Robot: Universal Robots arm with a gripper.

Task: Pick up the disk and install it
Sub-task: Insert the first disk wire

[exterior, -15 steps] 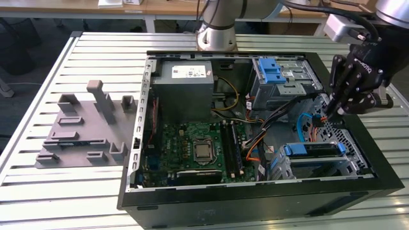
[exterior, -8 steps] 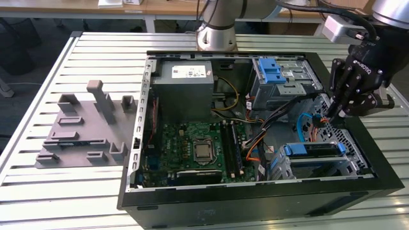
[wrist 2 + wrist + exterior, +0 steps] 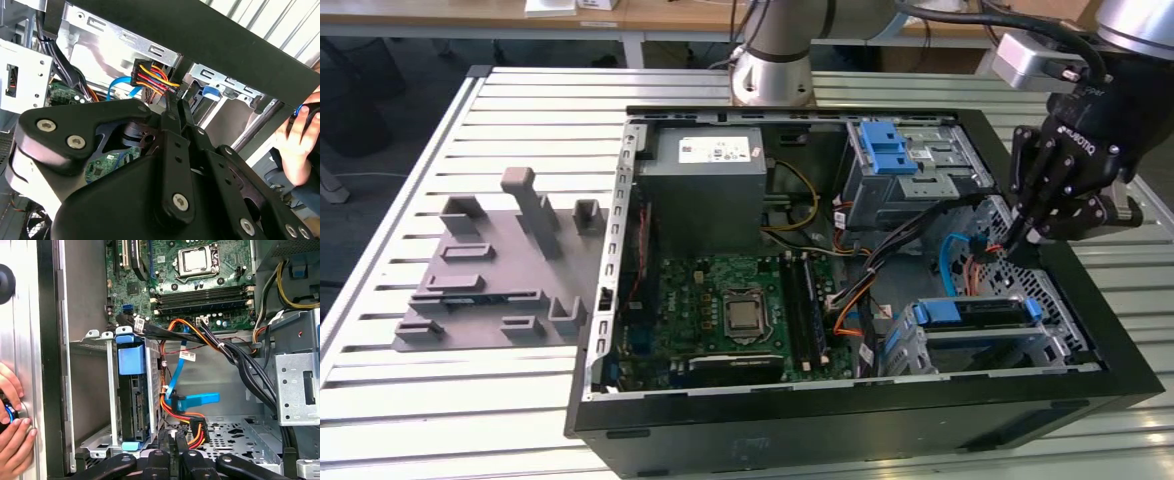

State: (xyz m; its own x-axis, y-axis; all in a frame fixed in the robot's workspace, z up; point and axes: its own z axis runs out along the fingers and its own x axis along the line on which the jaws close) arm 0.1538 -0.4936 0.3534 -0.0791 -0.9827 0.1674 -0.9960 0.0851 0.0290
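Observation:
The disk (image 3: 970,312) sits in the metal drive cage at the near right corner of the open computer case (image 3: 854,430), with blue rails at its ends. In the first wrist view the disk (image 3: 136,400) stands on edge in that cage, a blue rail above and below it. My gripper (image 3: 1017,243) hangs inside the case by its right wall, behind the disk, fingers closed on something thin. In both wrist views my gripper (image 3: 172,439) (image 3: 176,99) points at the bundle of red, yellow and orange power wires (image 3: 196,429) and their black connector (image 3: 145,75), beside a loose blue data cable (image 3: 195,401).
A person's hand (image 3: 12,425) holds a black device beside the case. The case also holds a grey power supply box (image 3: 707,190), the motherboard (image 3: 734,310) and an upper cage with a blue latch (image 3: 897,155). A grey plastic fixture (image 3: 494,270) lies on the slatted table.

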